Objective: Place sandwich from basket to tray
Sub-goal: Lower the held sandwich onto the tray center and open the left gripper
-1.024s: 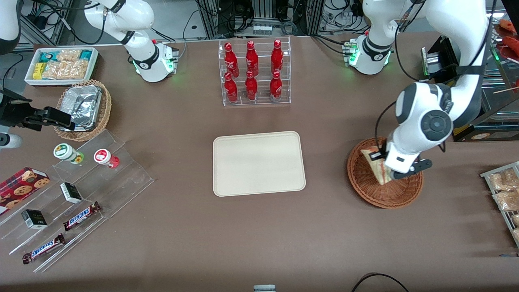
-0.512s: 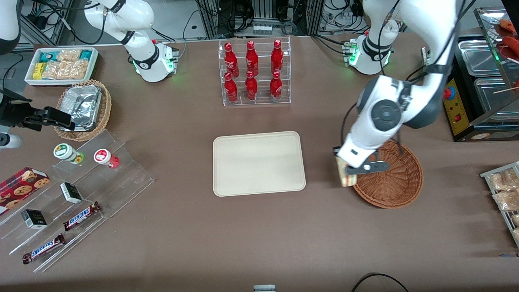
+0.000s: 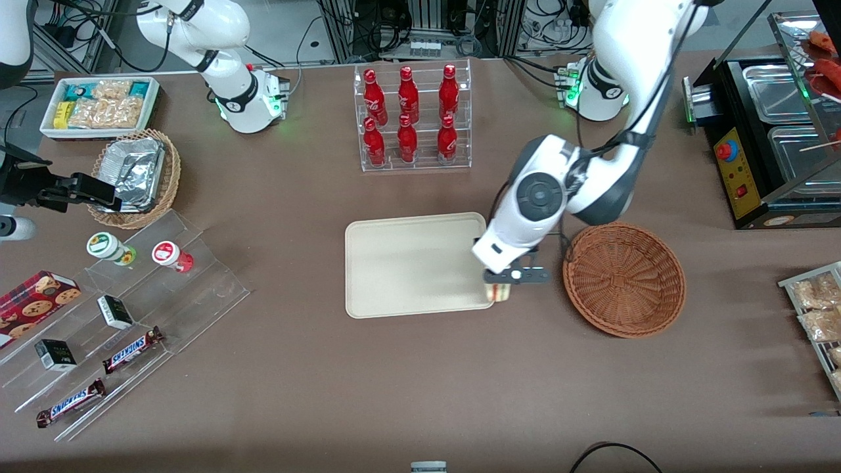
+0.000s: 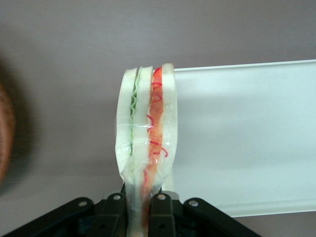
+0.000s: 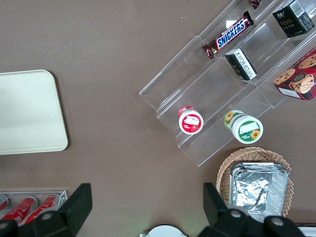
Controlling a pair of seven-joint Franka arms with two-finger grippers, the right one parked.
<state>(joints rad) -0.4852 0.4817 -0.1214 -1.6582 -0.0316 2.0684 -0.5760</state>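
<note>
Here, down at the parked arm's end of the counter [image 3: 276, 368], two bars [image 3: 133, 349] read SNICKERS on a clear stepped rack [image 3: 197, 289]. Mid-counter lies the beige tray [image 3: 407, 263]. Over its edge nearest the basket [image 3: 624, 279], the end effector [image 3: 500, 284] pinches the wrapped sandwich [image 4: 146, 143], held upright above the rim; the basket sits just beside, holding nothing.
</note>
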